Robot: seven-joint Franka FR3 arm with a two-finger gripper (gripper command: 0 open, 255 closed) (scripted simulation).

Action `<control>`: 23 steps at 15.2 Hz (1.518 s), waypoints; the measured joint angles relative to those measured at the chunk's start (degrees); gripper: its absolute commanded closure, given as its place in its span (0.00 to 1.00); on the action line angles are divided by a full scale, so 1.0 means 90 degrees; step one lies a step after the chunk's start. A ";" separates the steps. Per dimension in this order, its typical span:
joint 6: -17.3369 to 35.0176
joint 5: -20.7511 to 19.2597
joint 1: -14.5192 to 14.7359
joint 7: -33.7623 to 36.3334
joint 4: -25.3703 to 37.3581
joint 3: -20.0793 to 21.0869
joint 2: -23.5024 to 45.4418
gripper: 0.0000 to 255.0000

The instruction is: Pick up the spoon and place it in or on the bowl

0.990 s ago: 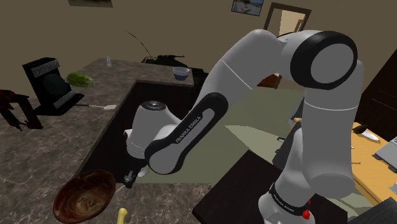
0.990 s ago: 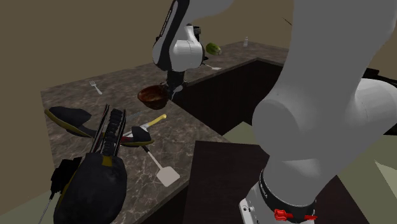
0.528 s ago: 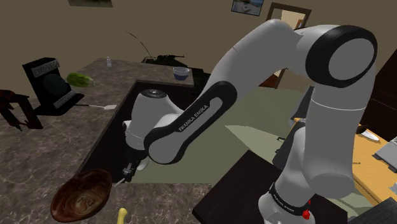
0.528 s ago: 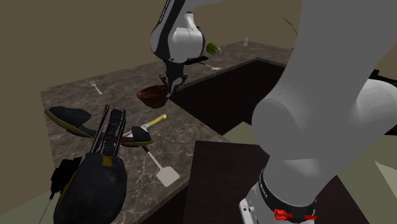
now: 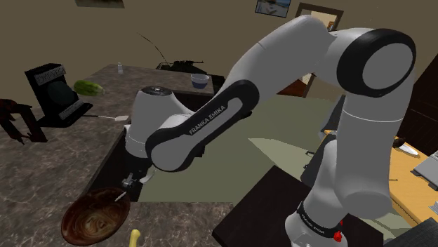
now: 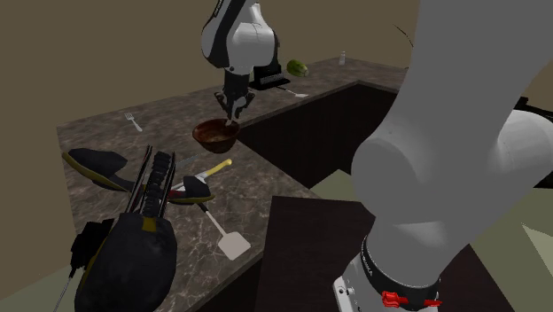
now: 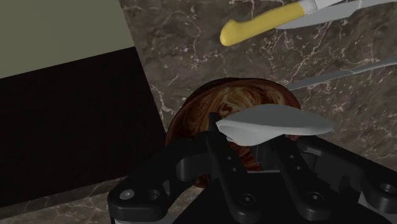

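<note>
A brown marbled bowl [image 5: 95, 219] sits on the dark stone counter [image 5: 42, 168] near its edge. My black gripper [image 5: 128, 184] hangs just above the bowl's rim, shut on a white spoon [image 7: 273, 124]. In the wrist view the gripper [image 7: 248, 151] clasps the spoon near its broad end, which lies crosswise over the bowl [image 7: 235, 105] beneath. From the second exterior view the gripper [image 6: 235, 105] stands a little above the bowl [image 6: 216, 133].
A yellow-handled knife [image 6: 215, 167] lies close beside the bowl, with a white spatula [image 6: 226, 237] and black-and-yellow gear [image 6: 133, 239] further along. A fork [image 6: 133, 120] lies to the left of the bowl. A black machine [image 5: 56, 95] stands at the back. The counter drops off beside the bowl.
The arm has swung the gripper, with the spoon in it, from the counter edge beside the bowl up and over the bowl's rim. The fingers stayed shut.
</note>
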 measured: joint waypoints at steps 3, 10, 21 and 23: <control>-0.0316 -0.0268 0.0219 0.0315 0.0855 -0.0077 0.0533 1.00; -0.1218 -0.0710 0.0740 0.0823 0.3185 -0.0262 0.1949 1.00; -0.0675 -0.0812 0.0828 0.0853 0.3243 -0.0346 0.2550 1.00; -0.0568 -0.0826 0.0832 0.0843 0.3255 -0.0363 0.2670 1.00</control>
